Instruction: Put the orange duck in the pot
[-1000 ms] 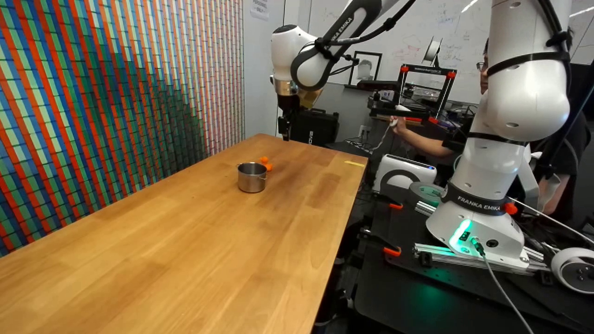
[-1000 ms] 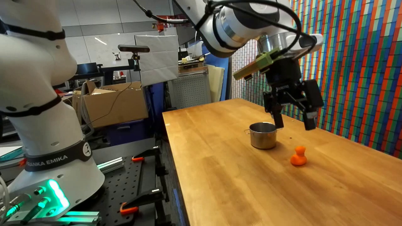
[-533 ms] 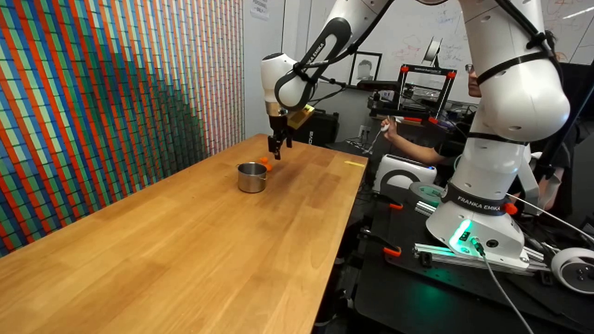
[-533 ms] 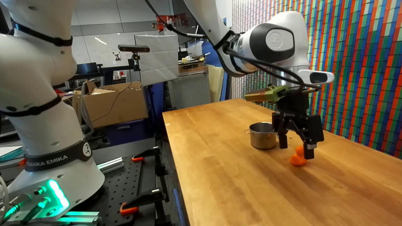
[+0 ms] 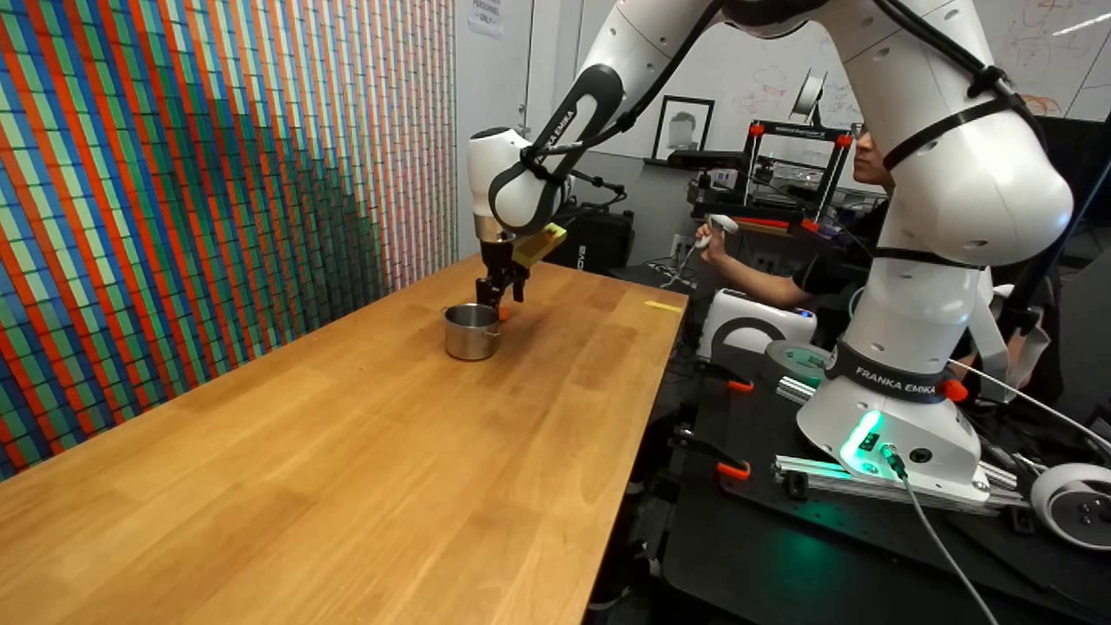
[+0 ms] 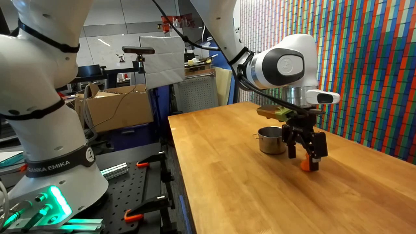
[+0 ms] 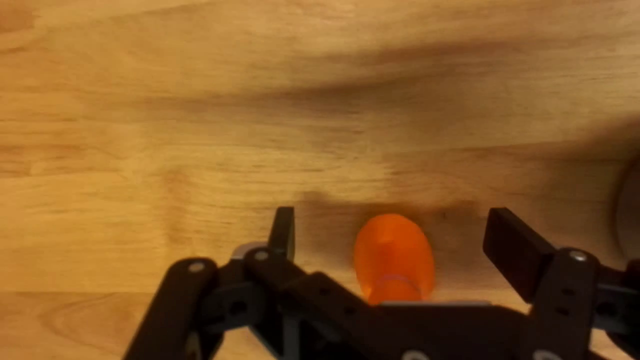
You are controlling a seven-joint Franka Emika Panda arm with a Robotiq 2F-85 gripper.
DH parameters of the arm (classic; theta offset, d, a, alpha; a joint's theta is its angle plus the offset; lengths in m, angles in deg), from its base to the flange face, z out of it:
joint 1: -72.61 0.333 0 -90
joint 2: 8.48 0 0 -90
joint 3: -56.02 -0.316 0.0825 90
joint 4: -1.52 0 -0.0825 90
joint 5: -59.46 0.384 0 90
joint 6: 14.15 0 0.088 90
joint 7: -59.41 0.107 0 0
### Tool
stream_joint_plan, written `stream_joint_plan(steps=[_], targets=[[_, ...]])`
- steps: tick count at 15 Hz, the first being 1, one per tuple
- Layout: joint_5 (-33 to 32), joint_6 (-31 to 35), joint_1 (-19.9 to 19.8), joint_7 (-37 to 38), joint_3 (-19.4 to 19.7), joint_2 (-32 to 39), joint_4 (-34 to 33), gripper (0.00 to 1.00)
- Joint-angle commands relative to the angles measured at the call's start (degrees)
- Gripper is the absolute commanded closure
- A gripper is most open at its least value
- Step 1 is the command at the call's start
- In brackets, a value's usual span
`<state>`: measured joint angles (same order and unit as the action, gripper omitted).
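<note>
The orange duck (image 7: 392,250) stands on the wooden table between the fingers of my open gripper (image 7: 392,235) in the wrist view. There is a gap on both sides; neither finger touches it there. Its head is partly hidden by the gripper body. In an exterior view the duck (image 6: 305,164) is partly behind a finger of the lowered gripper (image 6: 303,159). Only a bit of the duck (image 5: 504,313) shows in an exterior view, below the gripper (image 5: 502,297). The silver pot (image 5: 471,334) stands upright close to the duck. The pot (image 6: 271,141) is beside my nearer-to-it finger, and its edge (image 7: 631,215) shows in the wrist view.
The wooden table (image 5: 391,451) runs along a colourful striped wall (image 5: 217,174). A yellow strip (image 5: 663,306) lies near the table's edge. A person (image 5: 772,278) holding a controller is behind the arm. A cardboard box (image 6: 120,109) stands off the table.
My gripper has come down from above the table to around the duck, staying open. The duck and the pot have not moved.
</note>
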<state>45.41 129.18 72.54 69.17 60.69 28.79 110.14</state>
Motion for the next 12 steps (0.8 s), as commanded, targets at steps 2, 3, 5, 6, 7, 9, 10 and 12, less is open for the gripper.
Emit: stream_joint_plan(steps=[2,3,5,6,7,9,10,12], targets=[[0.57,2.59,2.14,0.17,1.59,5.24,-6.04,0.42],[0.3,2.86,2.34,0.11,1.99,5.87,-6.91,0.51],[0.04,3.09,2.39,-0.25,2.42,6.41,-8.09,0.65],[-0.06,3.28,2.42,-0.3,2.61,6.65,-8.62,0.73],[0.22,2.76,2.15,-0.75,2.46,6.65,-9.05,0.8],[1.32,1.02,1.28,-2.48,1.39,5.59,-9.22,0.81],[2.07,0.18,0.61,-3.77,0.49,4.8,-9.04,0.81],[4.04,-1.3,-0.9,-6.95,-1.49,2.04,-7.93,0.81]])
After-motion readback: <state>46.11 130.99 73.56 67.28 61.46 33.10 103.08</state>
